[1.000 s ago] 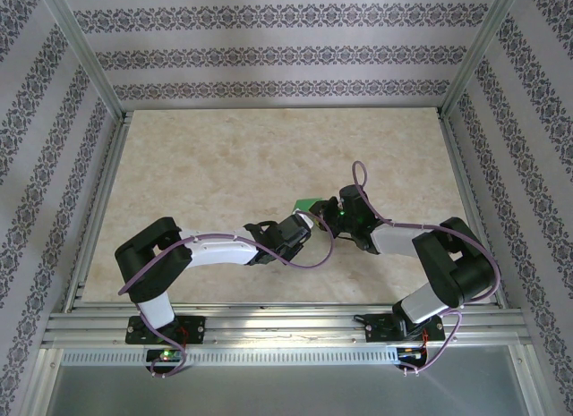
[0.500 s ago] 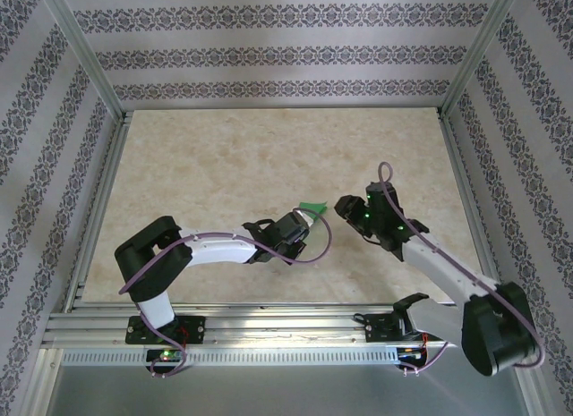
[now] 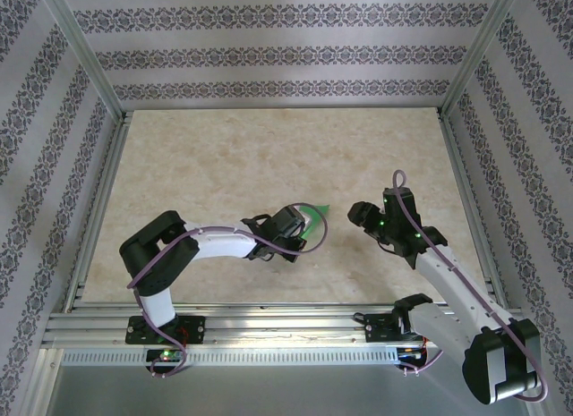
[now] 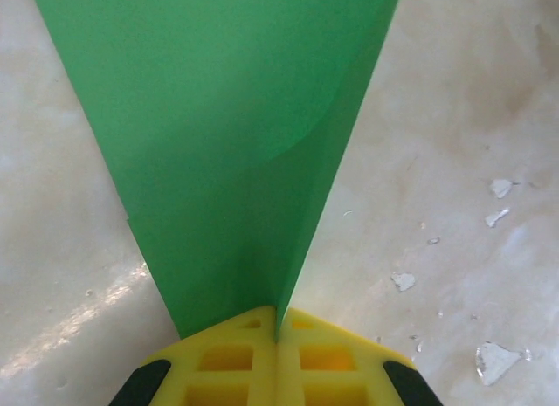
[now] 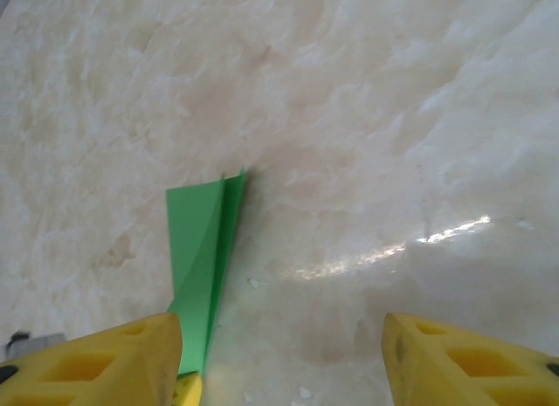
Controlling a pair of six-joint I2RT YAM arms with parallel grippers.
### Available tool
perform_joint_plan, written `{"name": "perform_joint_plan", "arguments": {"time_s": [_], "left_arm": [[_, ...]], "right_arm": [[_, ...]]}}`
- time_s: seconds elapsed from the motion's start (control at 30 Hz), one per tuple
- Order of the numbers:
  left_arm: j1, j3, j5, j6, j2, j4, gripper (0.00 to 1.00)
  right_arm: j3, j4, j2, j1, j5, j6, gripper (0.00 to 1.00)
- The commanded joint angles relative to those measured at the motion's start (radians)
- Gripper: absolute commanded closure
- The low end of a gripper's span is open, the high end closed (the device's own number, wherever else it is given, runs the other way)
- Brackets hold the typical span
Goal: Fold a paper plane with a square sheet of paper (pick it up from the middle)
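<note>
Left wrist: left gripper [image 4: 278,323] pinches the paper plane [image 4: 227,135] at its narrow end, over the worktop [image 4: 454,118].
Light, limp, creases easily, so grip along the centre fold. Right gripper [image 5: 281,354] stands wide and empty nearby; the wings are possibly unfinished.

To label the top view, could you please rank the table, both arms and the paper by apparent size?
1. Table.
2. Right arm and left arm, too alike to rank: one stretched, one bent.
3. Paper, by far the smallest.
</note>
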Motion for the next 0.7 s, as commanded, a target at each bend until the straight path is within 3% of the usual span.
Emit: {"name": "perform_joint_plan", "arguments": {"time_s": [0.0, 0.23, 0.5, 0.67], "left_arm": [[0.034, -0.027, 0.117, -0.051, 0.012, 0.062, 1.00], [0.097, -0.061, 0.306, -0.146, 0.044, 0.183, 1.00], [0.139, -0.114, 0.437, -0.247, 0.087, 0.327, 1.00], [0.159, -0.130, 0.498, -0.295, 0.103, 0.380, 1.00]], "right_arm": [[-0.008, 0.083, 0.008, -0.016, -0.156, -0.060, 0.42], [-0.097, 0.401, 0.142, -0.016, -0.448, 0.016, 0.51], [-0.091, 0.502, 0.309, 0.043, -0.505, 0.007, 0.70], [-0.064, 0.551, 0.390, 0.084, -0.527, 0.000, 0.74]]}}
